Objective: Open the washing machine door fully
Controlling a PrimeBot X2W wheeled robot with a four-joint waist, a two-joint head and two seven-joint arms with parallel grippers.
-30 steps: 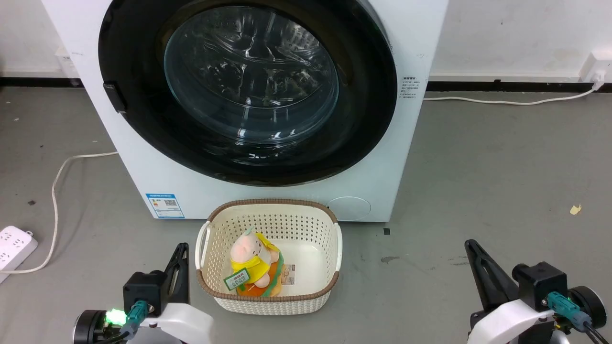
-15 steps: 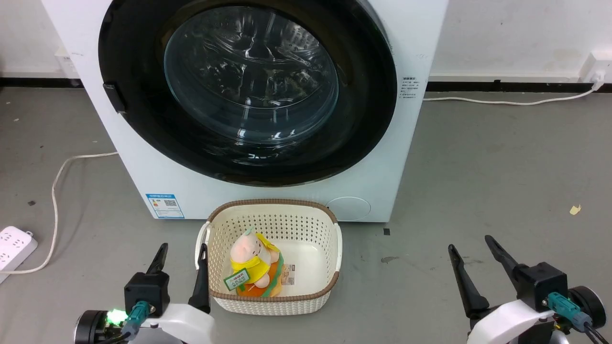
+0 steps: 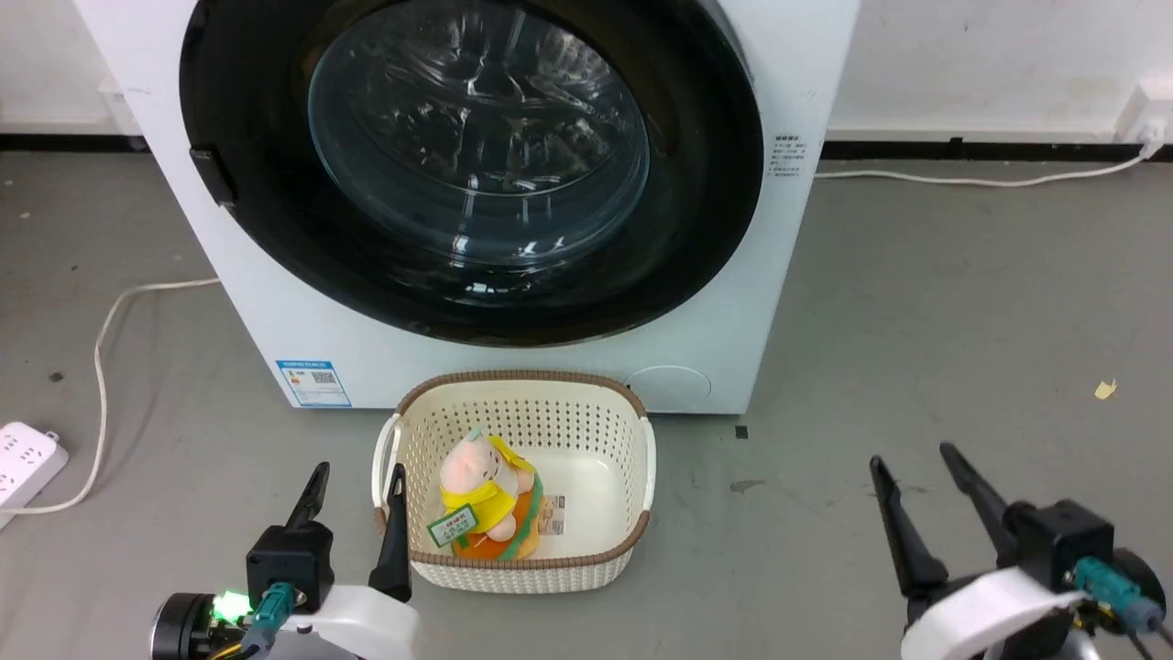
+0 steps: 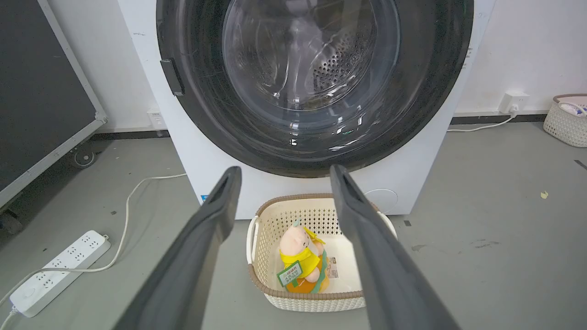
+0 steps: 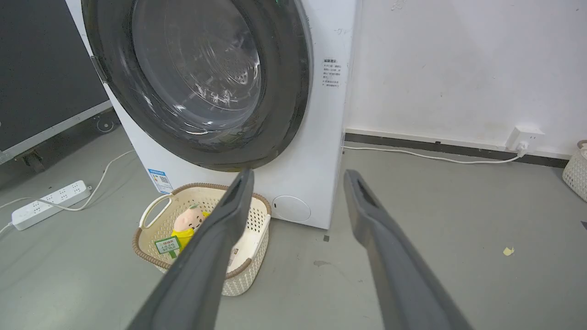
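Observation:
The white washing machine (image 3: 733,302) (image 4: 202,156) (image 5: 321,137) stands against the wall with its round glossy black door (image 3: 472,165) (image 4: 312,78) (image 5: 197,78) flat against the front, glass bowl at its centre. A small black latch tab (image 3: 211,174) (image 4: 172,82) sits on the door's left rim. My left gripper (image 3: 357,481) (image 4: 280,172) is open, low at the left beside the basket. My right gripper (image 3: 916,463) (image 5: 298,176) is open, low at the right over bare floor. Both are well short of the door.
A cream perforated basket (image 3: 632,431) (image 4: 261,229) (image 5: 146,220) holding a plush toy (image 3: 481,500) stands on the floor right before the washer. A white power strip (image 3: 23,458) (image 4: 55,266) and its cord lie at the left. Another basket (image 4: 568,119) sits far right by the wall.
Both grippers went from shut to open. The head camera has shifted slightly, so the whole scene sits a little higher in the picture.

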